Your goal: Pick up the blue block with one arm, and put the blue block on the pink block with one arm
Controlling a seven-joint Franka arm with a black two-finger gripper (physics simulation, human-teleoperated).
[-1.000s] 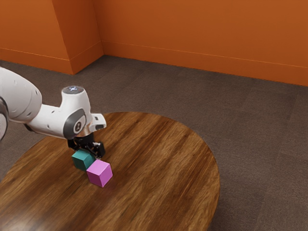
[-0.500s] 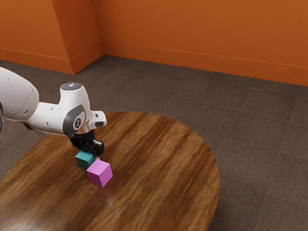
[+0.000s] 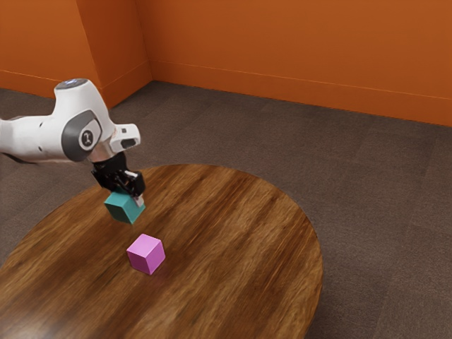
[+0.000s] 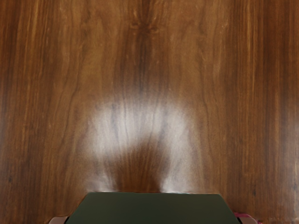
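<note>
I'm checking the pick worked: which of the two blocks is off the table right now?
The teal block, clamped in the gripper above the wooden table. The pink block rests on that table, apart from both.

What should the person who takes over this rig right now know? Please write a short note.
The end effector is shut on the blue block, which looks teal, and holds it in the air above the table.
The pink block rests on the table, apart from the held block.
Done: the pick-up.
Left: carry the blue block over the pink block, set it on top, release.
</note>
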